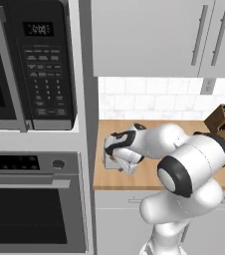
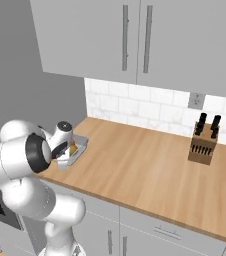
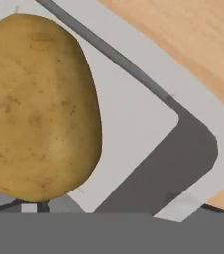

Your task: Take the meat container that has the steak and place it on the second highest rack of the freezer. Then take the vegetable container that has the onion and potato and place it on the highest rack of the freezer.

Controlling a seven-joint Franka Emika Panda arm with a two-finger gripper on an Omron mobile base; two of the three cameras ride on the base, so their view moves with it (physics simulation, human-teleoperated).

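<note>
Vegetable container (image 2: 78, 149) sits at the left end of the wooden counter (image 2: 150, 170), close to the front edge, beside the tall oven column. Largely hidden in the left base view behind the robot's wrist, with just a pale corner (image 1: 106, 158) peeking out at the counter's left end. Pale grey, shallow, with rounded corner and raised rim (image 3: 193, 129) seen close up in the hand view. Holds a brown potato (image 3: 37, 106), lying against the container floor and cut off at the left edge of that view; a small yellowish-brown patch (image 2: 73, 149) marks it in the right base view. Onion not made out anywhere.

Gripper (image 2: 65, 150) lowered right over the container, pointing down into it. Fingertips barely visible as dark slivers at the bottom of the hand view, so cannot tell how far apart, or whether touching rim or potato.

Further along the counter, well apart from the container: knife block (image 2: 203, 144) against the tiled wall. Microwave (image 1: 30, 64) and oven (image 1: 32, 204) stacked to the left of the counter, partly cut off by the frame.
</note>
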